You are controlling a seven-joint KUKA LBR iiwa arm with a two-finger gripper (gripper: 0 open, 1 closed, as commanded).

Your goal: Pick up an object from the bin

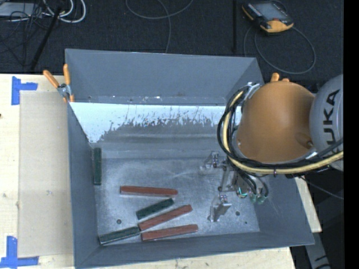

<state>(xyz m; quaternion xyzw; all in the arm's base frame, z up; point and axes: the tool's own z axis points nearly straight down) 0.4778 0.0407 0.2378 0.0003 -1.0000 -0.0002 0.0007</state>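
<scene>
Red-brown flat bars (165,217) and dark green bars (154,208) are seen lying loose on the lower left floor of the bin (168,83); none is lifted. Gripper (220,209) is held low over bare, scuffed floor just right of them, with nothing seen in it; whether it is apart or together cannot be told. Grasp and lift are judged outstanding. Bin is set on a pale bench (39,167); cables (162,4) are noted on dark ground behind.

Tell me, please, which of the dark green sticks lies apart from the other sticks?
The lone green stick by the bin's left wall, lying along it; the other two green sticks sit among the reddish-brown sticks near the front.
</scene>
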